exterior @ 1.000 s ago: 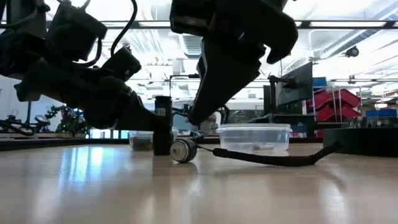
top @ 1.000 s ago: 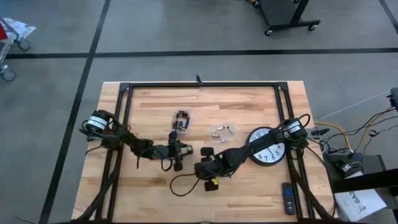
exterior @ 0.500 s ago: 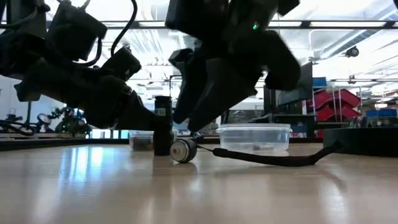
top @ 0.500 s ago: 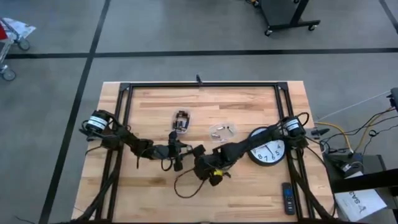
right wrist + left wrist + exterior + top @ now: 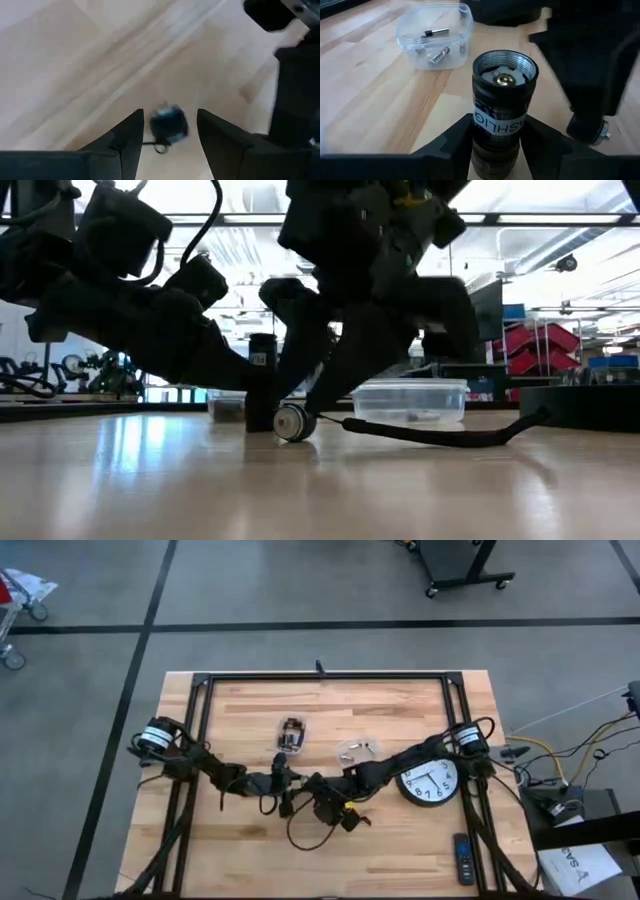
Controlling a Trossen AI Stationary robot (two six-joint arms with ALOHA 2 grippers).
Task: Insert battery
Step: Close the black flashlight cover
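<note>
While the left claw (image 5: 495, 145) clamps the upright black flashlight body (image 5: 503, 112) near the middle of the wooden surface (image 5: 400, 840), its open threaded end faces up and a brass contact shows inside. The white band on the barrel carries lettering, only partly readable. In the low view the flashlight body (image 5: 262, 380) stands upright on the surface, with the left arm reaching down to it.

Just beside the flashlight body, the right claw (image 5: 167, 132) hangs over the surface with its fingers (image 5: 130, 137) spread apart and nothing between them; below the gap lies a small dark blue, blurred object (image 5: 169, 125), which looks like the flashlight's tail cap with a thin cord at its edge. In the low view the round cap (image 5: 294, 422) lies on its side touching the base of the flashlight body, and a black lanyard (image 5: 430, 436) trails away from it along the wood.

Beyond the flashlight body sits a clear plastic tub (image 5: 436, 35) holding several batteries (image 5: 438, 56). In the high view the tub (image 5: 358, 749) lies between a small dark device (image 5: 290, 736) and a round wall clock (image 5: 432, 781). A black remote control (image 5: 461, 858) rests near the surface's edge, well apart from the flashlight body.
</note>
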